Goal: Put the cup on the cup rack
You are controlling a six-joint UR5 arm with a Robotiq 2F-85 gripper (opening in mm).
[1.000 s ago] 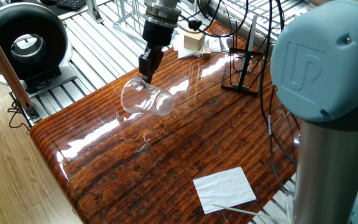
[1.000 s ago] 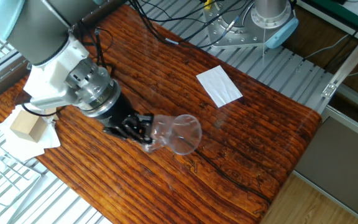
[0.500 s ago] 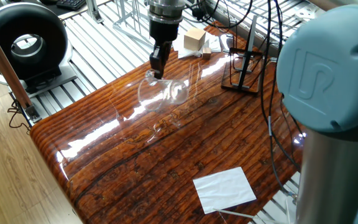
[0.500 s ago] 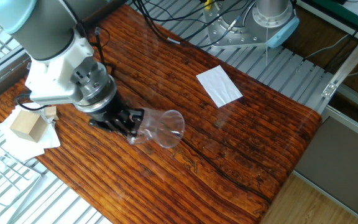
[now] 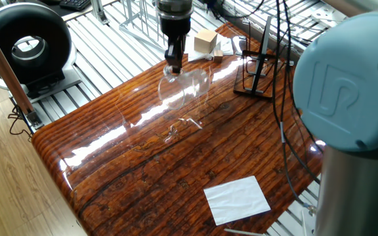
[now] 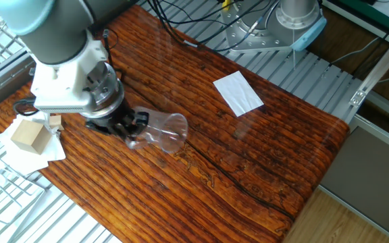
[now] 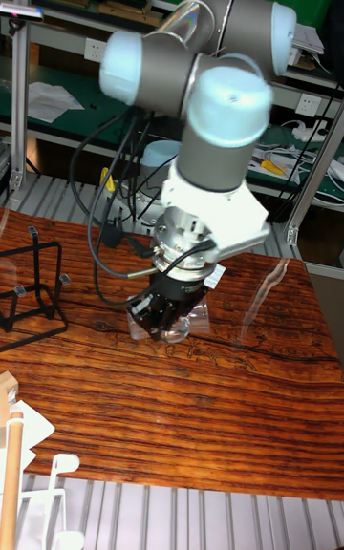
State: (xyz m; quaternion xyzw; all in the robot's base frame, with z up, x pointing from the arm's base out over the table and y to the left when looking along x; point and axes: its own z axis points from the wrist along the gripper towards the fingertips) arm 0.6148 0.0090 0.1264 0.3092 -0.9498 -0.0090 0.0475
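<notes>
Our gripper (image 6: 133, 128) grasps the cup (image 6: 162, 133) by its handle, held tilted above the table (image 5: 176, 170), well apart from the cup rack (image 5: 258, 72); we judge it should tip mouth-down squarely over a rod

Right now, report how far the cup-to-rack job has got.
Done: the gripper has grasped the clear cup and holds it on its side above the wooden table. In hand: the carry, with the cup near the table's middle. Left: reaching the black wire cup rack at the table's far edge, which holds no cup, and setting the cup onto it.
</notes>
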